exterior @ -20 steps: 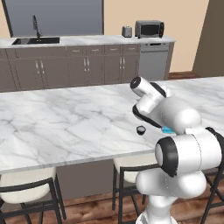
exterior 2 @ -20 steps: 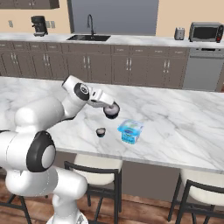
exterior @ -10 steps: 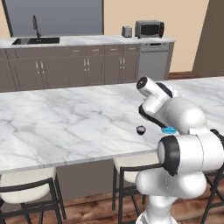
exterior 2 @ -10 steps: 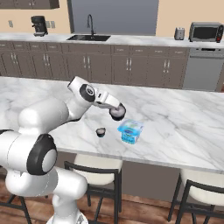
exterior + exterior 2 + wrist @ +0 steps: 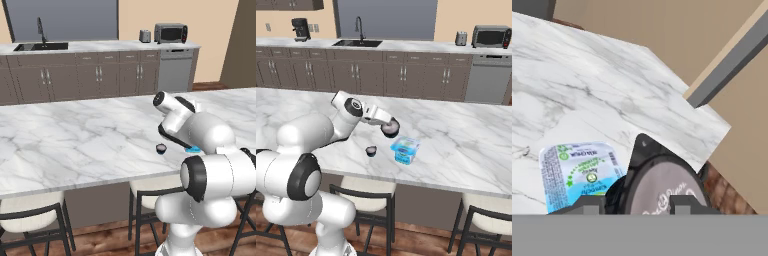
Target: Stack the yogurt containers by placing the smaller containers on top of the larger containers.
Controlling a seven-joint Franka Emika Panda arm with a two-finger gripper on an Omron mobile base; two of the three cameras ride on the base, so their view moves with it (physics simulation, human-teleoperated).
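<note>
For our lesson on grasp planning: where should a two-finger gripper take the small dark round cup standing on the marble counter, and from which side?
Grip the small dark round cup across its side wall, coming from straight above: it stands upright and squat, apart from the blue-and-white yogurt pack. The gripper now holds the wider dark cup, which probably needs setting down first.
</note>
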